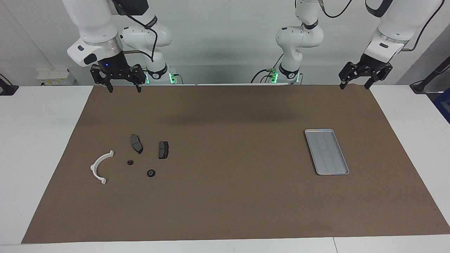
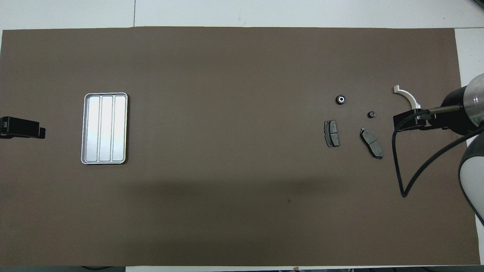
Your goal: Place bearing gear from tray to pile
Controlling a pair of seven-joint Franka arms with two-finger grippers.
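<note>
- Here, two bearing gears (image 1: 150,173) (image 1: 130,162) are seen in the pile (image 1: 139,154), well apart from the tray (image 1: 342,173).
- The right claw (image 1: 124,88) is held released above the tabletop's edge (image 1: 52,105), near the pile.
- The left claw (image 1: 355,85) is released too, well apart from the tray.

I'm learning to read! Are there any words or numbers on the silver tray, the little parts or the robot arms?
No text can be read here.
Flat silver-grey ridged metal tray: plain, no writing.
White curved plastic half-ring and two dark grey brake-pad-shaped pieces: no marks to be seen.
White robot arms: one dark band near a joint may carry lettering, too small to read.
</note>
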